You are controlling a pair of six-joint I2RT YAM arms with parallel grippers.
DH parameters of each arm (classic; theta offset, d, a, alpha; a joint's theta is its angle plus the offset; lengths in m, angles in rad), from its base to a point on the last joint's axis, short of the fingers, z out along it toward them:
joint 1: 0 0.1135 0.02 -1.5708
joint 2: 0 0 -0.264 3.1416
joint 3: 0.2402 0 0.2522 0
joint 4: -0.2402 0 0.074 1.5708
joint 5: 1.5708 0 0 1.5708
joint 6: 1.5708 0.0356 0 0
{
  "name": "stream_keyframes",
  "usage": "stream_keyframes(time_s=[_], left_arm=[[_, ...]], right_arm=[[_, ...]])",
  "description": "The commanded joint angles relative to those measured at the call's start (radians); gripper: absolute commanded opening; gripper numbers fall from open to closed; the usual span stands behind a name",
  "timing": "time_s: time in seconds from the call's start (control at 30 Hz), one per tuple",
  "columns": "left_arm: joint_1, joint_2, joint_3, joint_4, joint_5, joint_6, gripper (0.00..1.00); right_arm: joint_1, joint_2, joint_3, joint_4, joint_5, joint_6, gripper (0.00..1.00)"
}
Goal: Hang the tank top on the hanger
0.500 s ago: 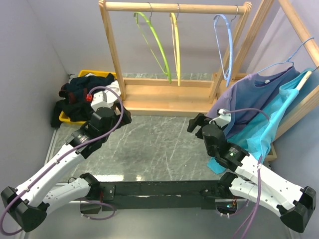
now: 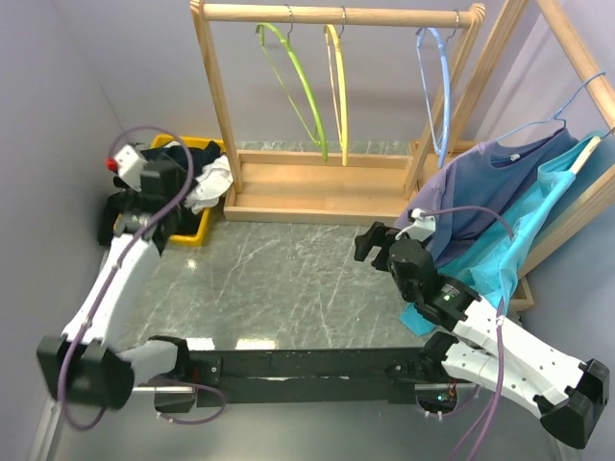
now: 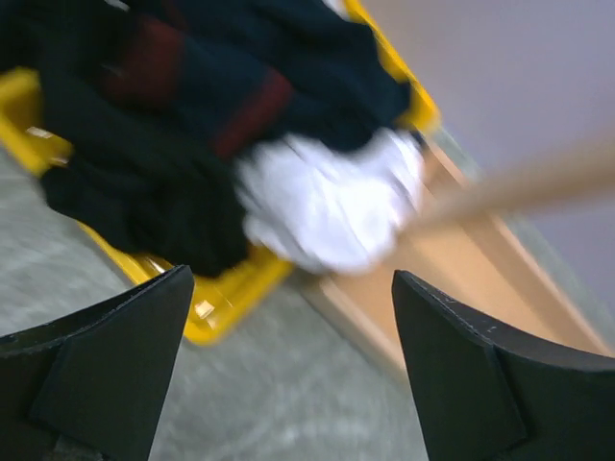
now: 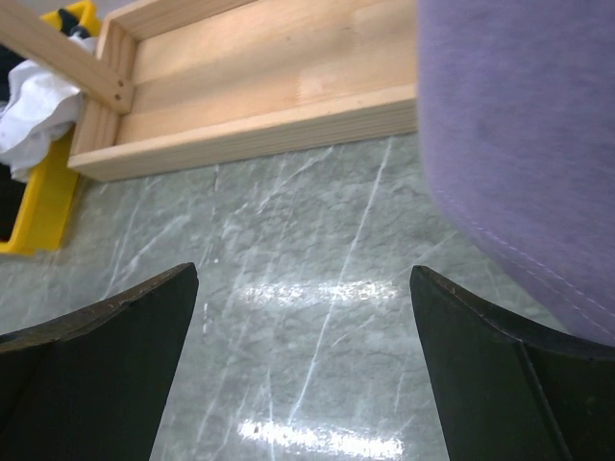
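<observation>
Navy-black sleeveless tank top (image 3: 307,77) with dark red trim heaped in yellow plastic bin (image 3: 221,309) beside crumpled white cloth (image 3: 327,204), left gripper (image 3: 288,288) close to bin, jaws wide, thin lime-green hanger (image 2: 308,96) on wooden rack (image 2: 336,14) right of bin, right gripper (image 4: 303,279) over grey marbled worktop (image 4: 288,221), jaws wide

The left gripper (image 2: 171,213) hangs over the yellow bin (image 2: 197,233); the tank top (image 2: 115,213), I think, lies beside its jaws.
</observation>
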Motion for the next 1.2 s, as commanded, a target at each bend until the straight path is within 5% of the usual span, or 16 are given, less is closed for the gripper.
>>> stream_keyframes(time_s=[0.0,0.17,0.4,0.43,0.53,0.67,1.17], left_arm=[[0.119,0.155,0.137,0.023,-0.059,-0.020,0.89],[0.277,0.391,0.247,0.060,-0.007,-0.014,0.79],[0.353,0.642,0.415,-0.020,0.017,0.010,0.70],[0.363,0.651,0.426,-0.008,0.031,0.015,0.63],[0.369,0.645,0.467,0.030,0.100,0.056,0.22],[0.383,0.537,0.536,0.064,0.235,0.110,0.03],[0.384,0.306,0.909,0.239,0.510,0.182,0.01]], right_arm=[[-0.002,-0.011,-0.010,0.053,-0.056,-0.029,1.00],[-0.001,-0.009,-0.016,0.058,-0.102,-0.034,1.00],[-0.002,-0.022,-0.040,0.078,-0.112,-0.040,1.00],[-0.002,-0.023,-0.042,0.076,-0.109,-0.044,1.00],[-0.002,-0.028,-0.036,0.067,-0.110,-0.049,1.00],[-0.002,-0.041,-0.030,0.059,-0.144,-0.060,1.00],[-0.002,-0.042,0.072,0.038,-0.179,-0.101,1.00]])
